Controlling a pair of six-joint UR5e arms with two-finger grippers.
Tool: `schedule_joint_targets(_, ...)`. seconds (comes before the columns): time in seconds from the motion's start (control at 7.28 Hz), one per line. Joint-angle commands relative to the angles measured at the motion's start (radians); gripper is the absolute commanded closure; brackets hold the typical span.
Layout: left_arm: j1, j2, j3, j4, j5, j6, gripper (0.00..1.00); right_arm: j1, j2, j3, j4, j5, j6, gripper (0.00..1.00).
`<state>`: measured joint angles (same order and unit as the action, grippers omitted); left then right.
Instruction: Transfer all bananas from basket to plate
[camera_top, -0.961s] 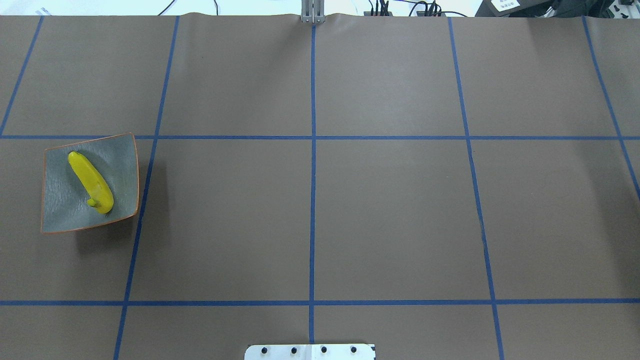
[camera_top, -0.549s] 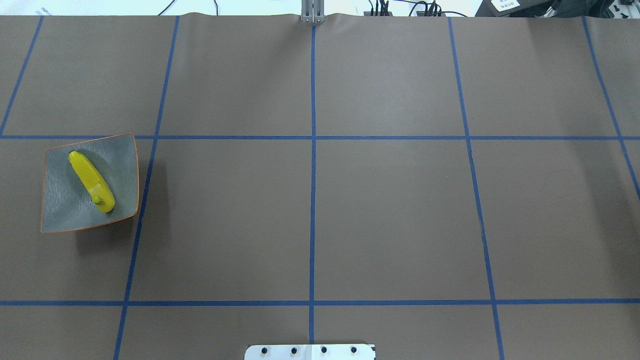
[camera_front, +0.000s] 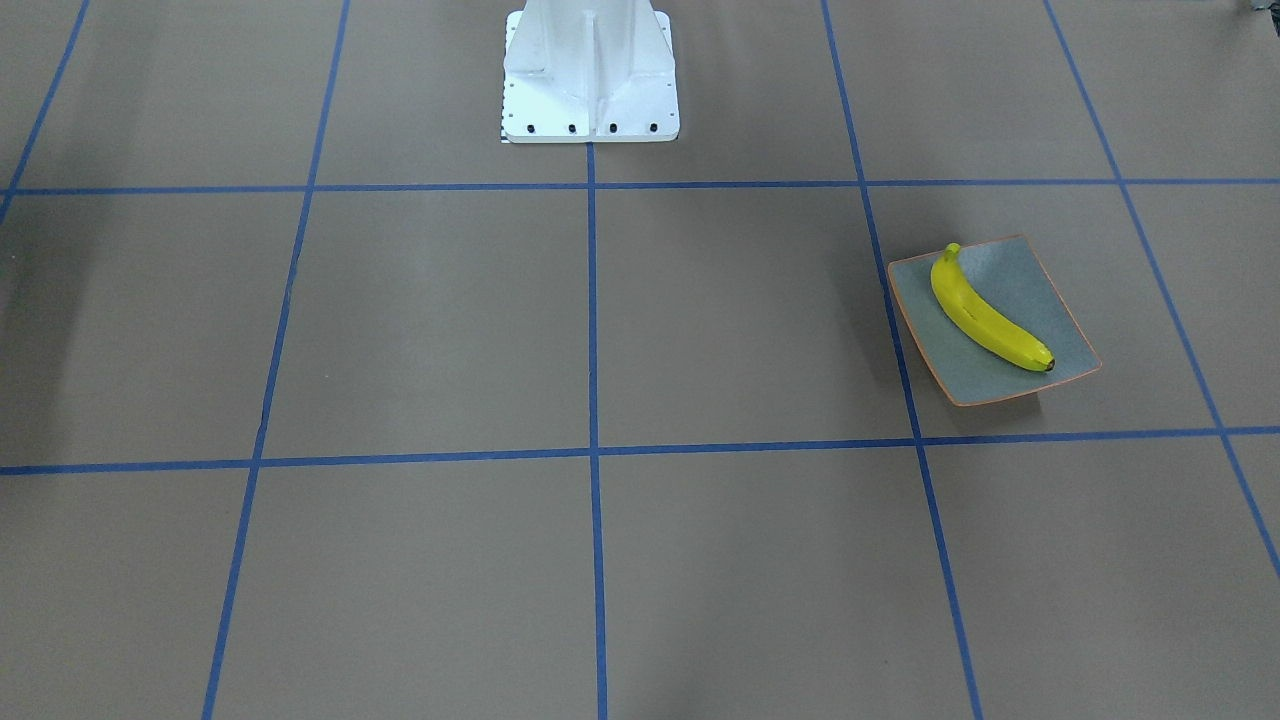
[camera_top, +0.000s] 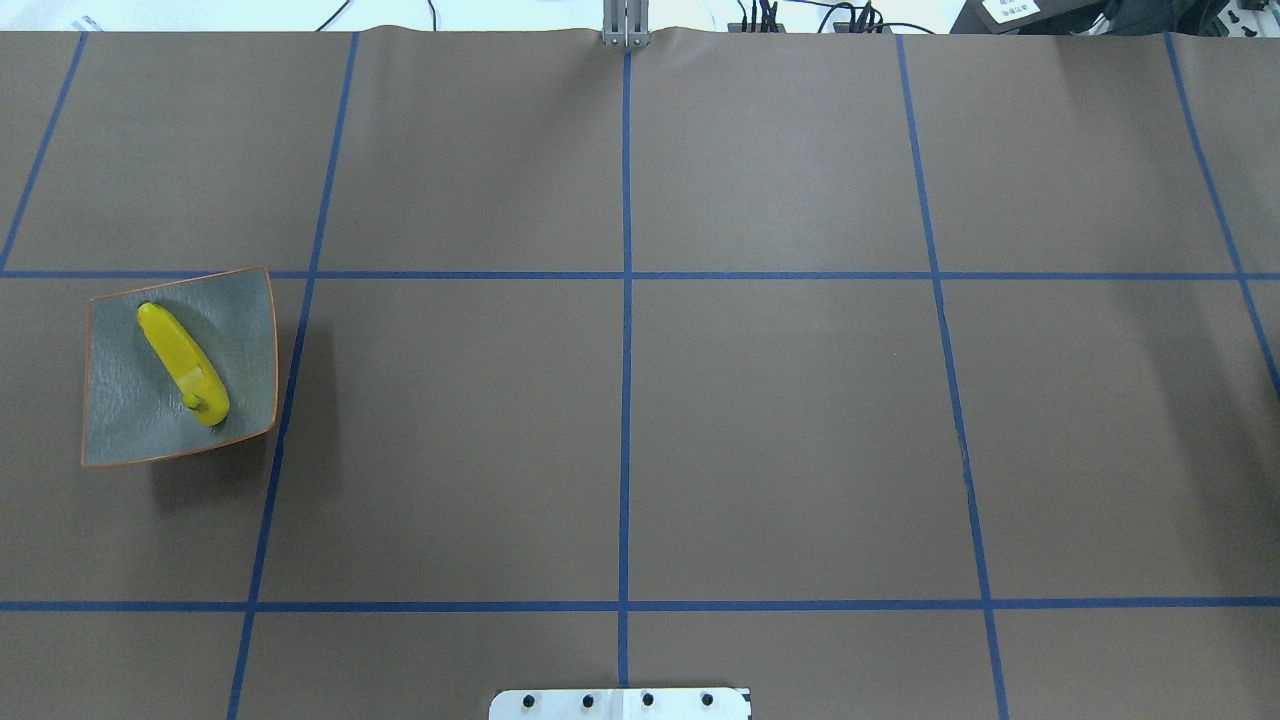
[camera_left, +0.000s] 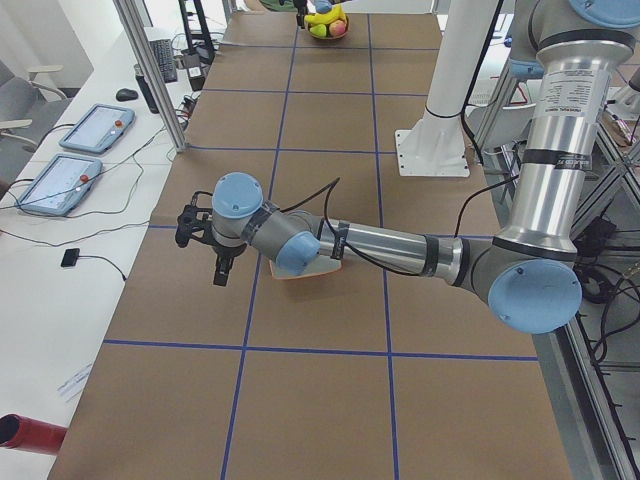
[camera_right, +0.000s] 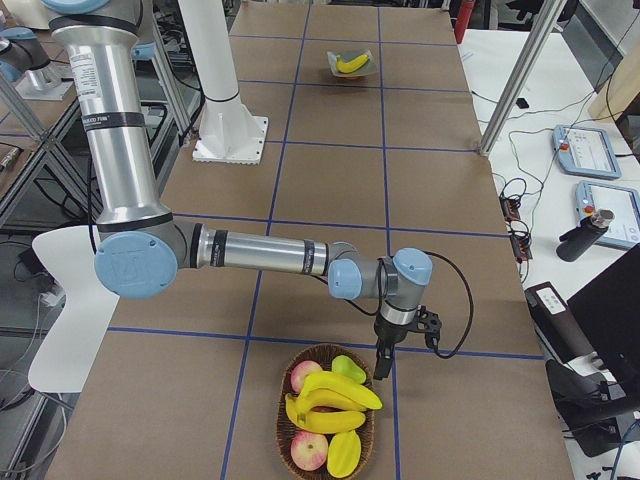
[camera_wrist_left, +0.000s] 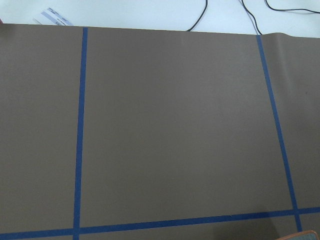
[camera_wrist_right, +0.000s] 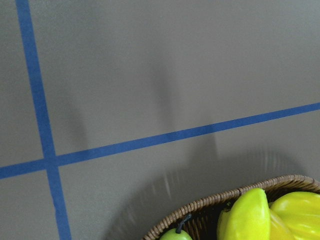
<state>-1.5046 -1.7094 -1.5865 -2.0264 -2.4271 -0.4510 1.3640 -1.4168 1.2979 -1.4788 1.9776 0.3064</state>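
A single yellow banana (camera_top: 183, 364) lies diagonally on the grey-blue, orange-rimmed plate (camera_top: 245, 330) at the table's left; the front view shows the banana (camera_front: 985, 315) and plate (camera_front: 1050, 300) too. The wicker basket (camera_right: 290, 435) at the table's right end holds a bunch of bananas (camera_right: 335, 398) among other fruit. My right gripper (camera_right: 382, 358) hangs just past the basket's far rim, and it is open. My left gripper (camera_left: 221, 268) hovers beside the plate (camera_left: 300, 277), toward the table's outer side; it is open. The right wrist view catches the basket rim (camera_wrist_right: 215, 204).
Red apples (camera_right: 308, 377) and a green fruit (camera_right: 346, 368) share the basket. The robot's white base (camera_front: 590, 100) stands mid-table at the near edge. Tablets (camera_left: 97, 128) and cables lie on the white side bench. Metal posts (camera_right: 520, 80) stand at the table's edges.
The banana has rolled slightly on the plate and settled. Nothing else differs in the overhead view.
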Motion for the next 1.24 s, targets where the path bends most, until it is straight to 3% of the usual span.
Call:
schedule_joint_targets(0.0,0.001,-0.006,0.000,0.000,0.000,0.000,0.00,0.003,0.001,-0.018,0.000,-0.048,-0.032,0.00)
schedule_joint_targets(0.55,0.003,-0.007,-0.003,0.000,0.000,0.000,0.00,0.020,-0.007,-0.068,0.005,-0.106,-0.052,0.00)
schedule_joint_targets(1.1,0.003,-0.006,-0.018,0.000,-0.001,0.000,0.00,0.020,-0.017,-0.074,0.012,-0.108,-0.052,0.04)
